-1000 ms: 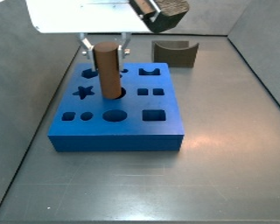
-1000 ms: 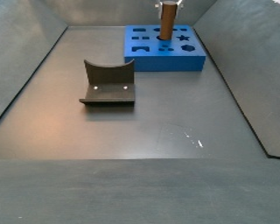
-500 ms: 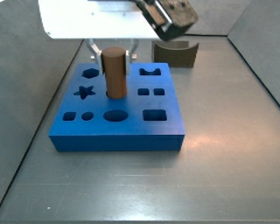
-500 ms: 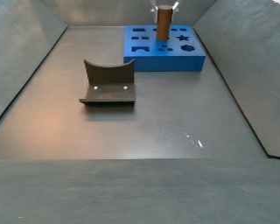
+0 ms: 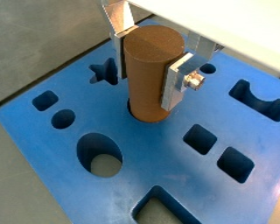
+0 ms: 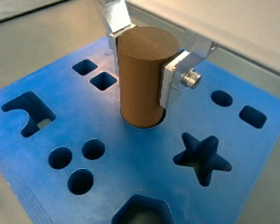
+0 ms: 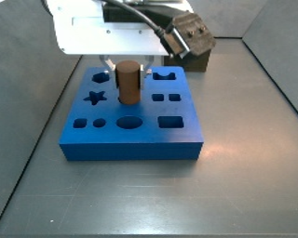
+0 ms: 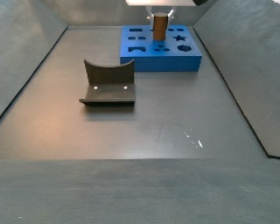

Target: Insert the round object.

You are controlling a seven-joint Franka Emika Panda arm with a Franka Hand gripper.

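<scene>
We are reading no writing anywhere. The fixture point(image 8: 108, 85) is standing alone at left. On the blue block point(image 7: 129, 139), the peg point(image 7: 128, 83) is sitting upright in a round hole, with the gripper point(image 5: 150, 59) clasping its top between 2 fingers point(image 6: 171, 77).

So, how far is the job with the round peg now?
Done: the brown peg stands upright with its lower end already in a round hole of the blue block. In hand: the gripper is right above the block, its silver fingers at the peg's sides; whether they press it I cannot tell. Left: most of the peg is above the block in a side view, so pushing down and letting go remain.
</scene>
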